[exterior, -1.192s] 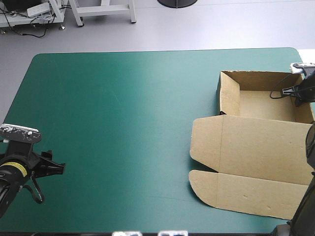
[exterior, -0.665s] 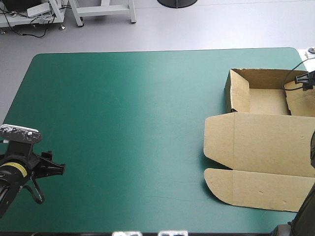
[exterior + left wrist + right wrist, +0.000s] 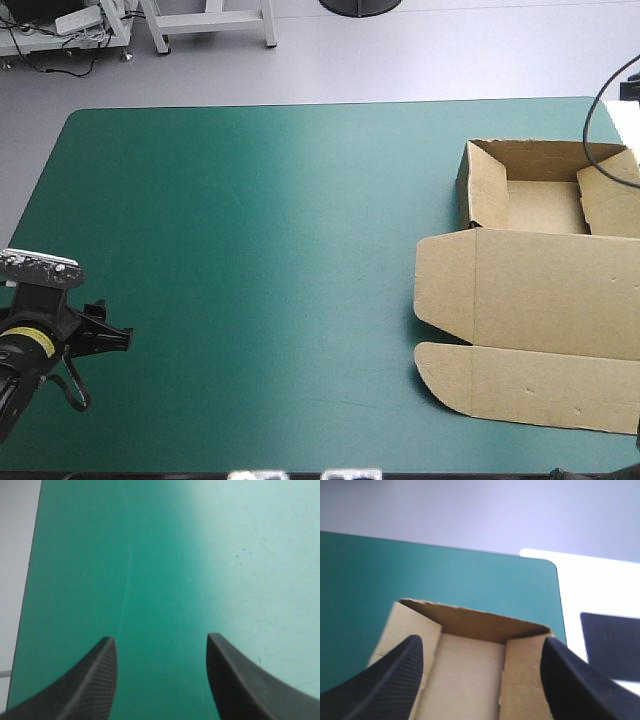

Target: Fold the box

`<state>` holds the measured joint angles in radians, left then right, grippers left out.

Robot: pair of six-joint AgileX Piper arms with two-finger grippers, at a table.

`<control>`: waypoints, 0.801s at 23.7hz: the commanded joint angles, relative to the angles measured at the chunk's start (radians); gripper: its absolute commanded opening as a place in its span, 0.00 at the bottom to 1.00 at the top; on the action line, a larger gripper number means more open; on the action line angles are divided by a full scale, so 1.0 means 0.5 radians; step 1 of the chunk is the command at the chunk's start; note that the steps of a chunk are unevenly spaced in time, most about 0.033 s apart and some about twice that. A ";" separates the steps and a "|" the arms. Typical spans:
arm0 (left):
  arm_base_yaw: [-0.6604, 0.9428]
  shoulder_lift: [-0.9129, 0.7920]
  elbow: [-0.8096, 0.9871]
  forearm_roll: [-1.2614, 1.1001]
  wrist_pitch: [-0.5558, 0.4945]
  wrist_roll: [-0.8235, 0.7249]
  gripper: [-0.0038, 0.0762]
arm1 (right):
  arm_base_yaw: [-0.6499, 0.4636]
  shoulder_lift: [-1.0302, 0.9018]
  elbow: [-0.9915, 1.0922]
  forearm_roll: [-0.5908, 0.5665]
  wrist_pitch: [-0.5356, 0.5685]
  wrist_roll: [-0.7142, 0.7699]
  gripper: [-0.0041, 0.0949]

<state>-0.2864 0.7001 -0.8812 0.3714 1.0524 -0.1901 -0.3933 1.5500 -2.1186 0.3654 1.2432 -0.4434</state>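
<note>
— How does the left tool (image 3: pixel 159 637) stand?
— Low at the near left, pointing rightward, its black fingers (image 3: pixel 85 685) spread wide apart.
— And the right tool (image 3: pixel 481 638)?
— Tilted forward and down, its fingers likewise well parted.

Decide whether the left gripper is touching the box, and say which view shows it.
Apart. The high view shows the left gripper at the left edge of the teal-green cover and the box at its right, with bare cover between them.
</note>
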 commanded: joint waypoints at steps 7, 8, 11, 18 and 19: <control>-0.011 -0.006 -0.048 -0.110 -0.210 0.071 0.54 | 0.513 -1.300 1.005 0.103 -0.181 -0.115 0.62; -0.011 -0.006 -0.048 -0.170 -0.214 0.121 0.54 | 0.513 -1.425 1.218 0.104 -0.240 -0.115 0.62; -0.011 -0.006 -0.048 -0.265 -0.214 0.211 0.54 | 0.513 -1.592 1.587 0.131 -0.304 -0.119 0.62; -0.011 -0.006 -0.048 -0.313 -0.105 0.215 0.54 | 0.513 -1.660 2.129 0.339 -0.249 -0.181 0.62; -0.011 -0.006 -0.048 -0.317 -0.088 0.220 0.54 | 0.513 -1.660 2.164 0.374 -0.234 -0.223 0.62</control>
<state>-0.2864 0.7001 -0.8793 0.2175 1.0350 -0.0830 -0.1398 0.7196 -1.0597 0.4702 1.1746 -0.5107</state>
